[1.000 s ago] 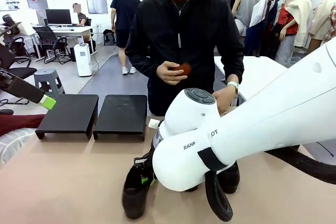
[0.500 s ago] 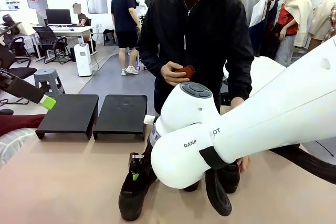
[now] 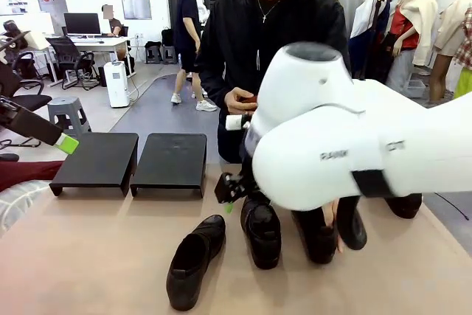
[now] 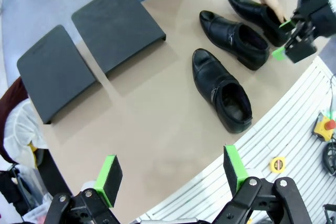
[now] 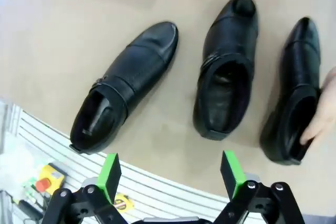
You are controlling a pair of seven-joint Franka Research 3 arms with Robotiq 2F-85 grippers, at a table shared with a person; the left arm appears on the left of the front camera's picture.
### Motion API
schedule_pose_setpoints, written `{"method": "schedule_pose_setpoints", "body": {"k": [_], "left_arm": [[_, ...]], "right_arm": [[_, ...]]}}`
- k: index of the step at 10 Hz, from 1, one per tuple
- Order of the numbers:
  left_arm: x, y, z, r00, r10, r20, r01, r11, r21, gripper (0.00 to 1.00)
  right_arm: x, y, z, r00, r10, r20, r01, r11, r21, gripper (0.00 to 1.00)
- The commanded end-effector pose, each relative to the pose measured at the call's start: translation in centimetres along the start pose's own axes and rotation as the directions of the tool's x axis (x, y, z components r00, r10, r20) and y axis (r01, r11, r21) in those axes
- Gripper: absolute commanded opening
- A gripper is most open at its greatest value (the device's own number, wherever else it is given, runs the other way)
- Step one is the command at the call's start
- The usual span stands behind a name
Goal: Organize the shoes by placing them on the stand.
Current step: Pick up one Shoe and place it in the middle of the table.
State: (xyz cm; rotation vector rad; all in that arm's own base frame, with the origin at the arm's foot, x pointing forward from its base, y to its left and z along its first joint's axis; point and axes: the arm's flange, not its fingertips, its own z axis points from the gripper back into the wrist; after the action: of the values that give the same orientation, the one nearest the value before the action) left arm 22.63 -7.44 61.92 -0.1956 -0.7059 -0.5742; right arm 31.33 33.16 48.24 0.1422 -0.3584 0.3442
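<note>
Black glossy leather marks three shoes lying in a row on the tan counter (image 3: 88, 256). They sit close to its robot-side edge, heels toward that edge and toes toward the person's side. The left shoe (image 5: 123, 90) is angled, with its toe leaning toward the middle shoe (image 5: 226, 72), and the two lie near each other but apart. The third shoe (image 5: 294, 90) lies just beside the middle one, and the person's hand (image 5: 321, 107) rests on its heel opening.

Two low black stands (image 3: 171, 161) sit side by side at the counter's far left, well apart from the shoes.

The right fingers (image 5: 231, 171) hang above the row, over the gap between the left and middle shoes. They are spread wide with nothing between them. The left fingers (image 4: 108, 172) are held high off the counter's left edge, near the left stand, and they too are spread wide and empty.

A dark shape (image 3: 405, 206) under the white arm (image 3: 346, 145) toward the counter's right edge may be a fourth shoe, but it is too hidden to tell.
</note>
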Motion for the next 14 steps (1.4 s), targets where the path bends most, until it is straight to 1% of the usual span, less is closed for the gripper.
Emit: {"method": "schedule_pose_setpoints", "body": {"k": [1, 3, 4, 6, 7, 8, 9, 11, 13, 14], "left_arm": [[-0.2, 0.0, -0.1, 1.0, 0.003, 0.005, -0.003, 1.0, -0.014, 1.0], [-0.2, 0.0, -0.1, 1.0, 0.003, 0.005, -0.003, 1.0, -0.014, 1.0], [-0.2, 0.0, -0.1, 1.0, 0.003, 0.005, -0.003, 1.0, -0.014, 1.0], [-0.2, 0.0, -0.1, 1.0, 0.003, 0.005, -0.003, 1.0, -0.014, 1.0], [-0.2, 0.0, -0.1, 1.0, 0.003, 0.005, -0.003, 1.0, -0.014, 1.0], [-0.2, 0.0, -0.1, 1.0, 0.003, 0.005, -0.003, 1.0, -0.014, 1.0], [-0.2, 0.0, -0.1, 1.0, 0.003, 0.005, -0.003, 1.0, -0.014, 1.0], [-0.2, 0.0, -0.1, 1.0, 0.003, 0.005, -0.003, 1.0, -0.014, 1.0], [-0.2, 0.0, -0.1, 1.0, 0.003, 0.005, -0.003, 1.0, -0.014, 1.0], [-0.2, 0.0, -0.1, 1.0, 0.003, 0.005, -0.003, 1.0, -0.014, 1.0]], "right_arm": [[-1.8, 1.9, -0.8, 0.994, 0.104, -0.02, -0.103, 0.992, 0.071, 1.0], [-4.6, 6.5, -2.0, 0.965, 0.25, -0.082, -0.24, 0.964, 0.117, 1.0], [-6.0, 7.2, -2.1, 0.945, 0.31, -0.101, -0.3, 0.948, 0.104, 1.0], [-7.3, 5.4, -0.8, 0.94, 0.313, -0.137, -0.306, 0.95, 0.066, 1.0], [-8.5, 4.9, -0.3, 0.901, 0.374, -0.219, -0.357, 0.927, 0.112, 1.0], [-10.0, 4.9, 0.0, 0.859, 0.439, -0.263, -0.419, 0.898, 0.133, 1.0], [-10.8, 5.0, 0.3, 0.856, 0.455, -0.245, -0.438, 0.89, 0.124, 1.0], [-10.0, 4.7, 0.8, 0.884, 0.406, -0.233, -0.38, 0.913, 0.146, 1.0], [-9.8, 4.4, 1.4, 0.9, 0.373, -0.225, -0.342, 0.925, 0.163, 1.0], [-9.3, 3.3, 2.2, 0.907, 0.355, -0.225, -0.318, 0.93, 0.183, 1.0]]}}
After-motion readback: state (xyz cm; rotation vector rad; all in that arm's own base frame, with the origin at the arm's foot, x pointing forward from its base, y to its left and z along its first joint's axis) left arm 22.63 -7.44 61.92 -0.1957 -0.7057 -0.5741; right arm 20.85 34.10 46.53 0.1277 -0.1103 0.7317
